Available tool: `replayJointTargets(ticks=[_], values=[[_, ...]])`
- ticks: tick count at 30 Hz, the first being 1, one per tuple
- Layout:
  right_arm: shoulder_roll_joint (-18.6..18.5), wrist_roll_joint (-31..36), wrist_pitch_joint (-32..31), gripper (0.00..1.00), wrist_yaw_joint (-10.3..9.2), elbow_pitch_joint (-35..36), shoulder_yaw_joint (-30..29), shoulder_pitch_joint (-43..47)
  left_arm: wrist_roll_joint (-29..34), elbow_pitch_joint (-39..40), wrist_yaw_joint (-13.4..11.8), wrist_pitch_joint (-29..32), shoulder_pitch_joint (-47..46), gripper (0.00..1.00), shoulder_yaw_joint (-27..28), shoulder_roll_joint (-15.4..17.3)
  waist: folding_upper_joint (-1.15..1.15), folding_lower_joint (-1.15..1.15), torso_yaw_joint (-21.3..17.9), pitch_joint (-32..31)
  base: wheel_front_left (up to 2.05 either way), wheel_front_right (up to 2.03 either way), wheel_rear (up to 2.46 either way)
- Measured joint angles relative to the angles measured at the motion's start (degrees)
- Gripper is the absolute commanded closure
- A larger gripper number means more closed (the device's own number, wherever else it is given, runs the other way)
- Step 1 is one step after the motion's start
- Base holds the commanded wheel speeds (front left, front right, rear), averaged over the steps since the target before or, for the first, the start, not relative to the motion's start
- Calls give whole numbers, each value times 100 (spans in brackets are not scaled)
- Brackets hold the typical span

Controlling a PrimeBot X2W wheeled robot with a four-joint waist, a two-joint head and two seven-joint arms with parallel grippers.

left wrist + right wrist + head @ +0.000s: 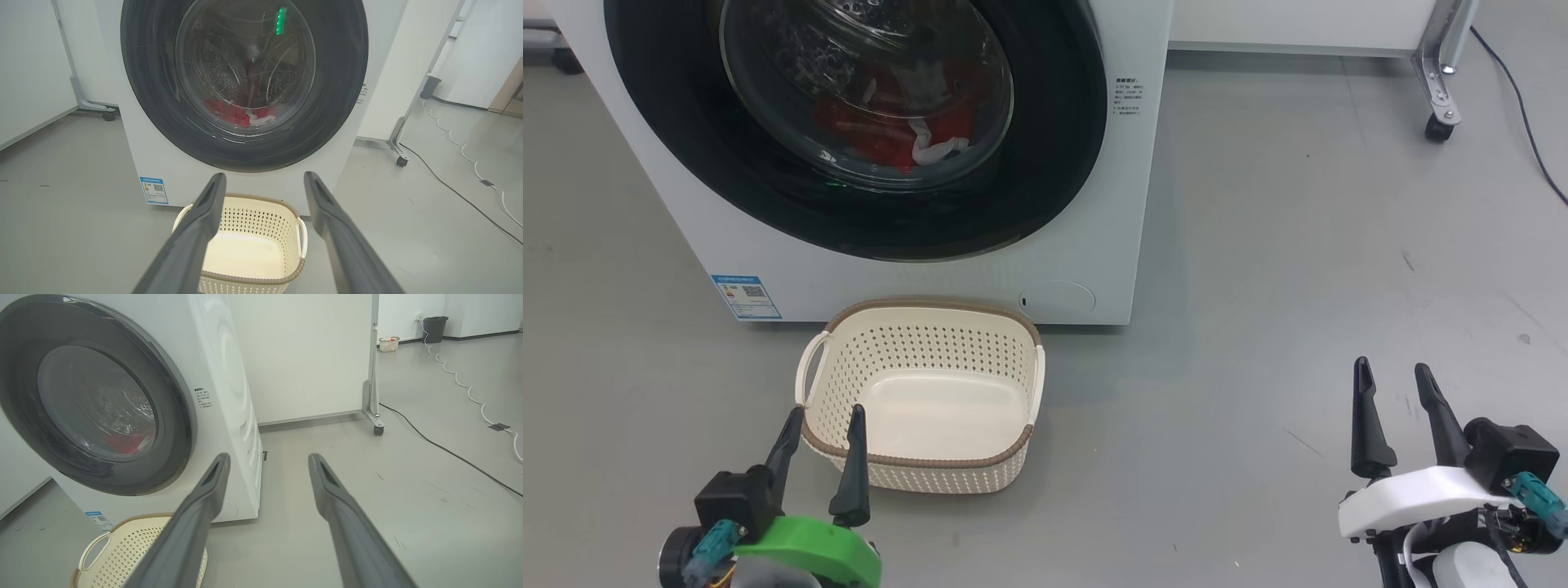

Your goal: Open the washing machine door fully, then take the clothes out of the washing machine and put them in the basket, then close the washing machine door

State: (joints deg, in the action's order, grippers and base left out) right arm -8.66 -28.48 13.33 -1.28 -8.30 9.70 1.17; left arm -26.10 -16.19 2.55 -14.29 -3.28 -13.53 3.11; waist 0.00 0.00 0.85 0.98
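Behind the shut door [670, 163], clothes [874, 139] lay; left claw [826, 410] by the basket [931, 304] and right claw [1391, 364] gaped wide, empty.

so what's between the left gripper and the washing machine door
The empty basket, just past the left gripper, short of the washing machine door; head and left wrist views.

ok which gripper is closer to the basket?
The left gripper, on the green mount: its open jaws sit at the near-left corner of the basket. The right gripper, white mount, hangs over the floor well off to the right.
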Motion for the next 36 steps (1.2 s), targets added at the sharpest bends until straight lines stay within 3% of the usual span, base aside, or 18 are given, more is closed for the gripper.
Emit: replayJointTargets(ticks=[10, 36], values=[[-83, 346, -49, 0, -92, -144, 144, -12, 269, -307, -91, 1, 1, 0, -146, -5, 0, 0, -15, -24, 0, 0, 0], [-33, 342, -49, 0, -142, -291, 146, -73, 264, -393, -174, 1, -68, 0, 44, -42, 0, 0, 0, -19, 0, 0, 0]])
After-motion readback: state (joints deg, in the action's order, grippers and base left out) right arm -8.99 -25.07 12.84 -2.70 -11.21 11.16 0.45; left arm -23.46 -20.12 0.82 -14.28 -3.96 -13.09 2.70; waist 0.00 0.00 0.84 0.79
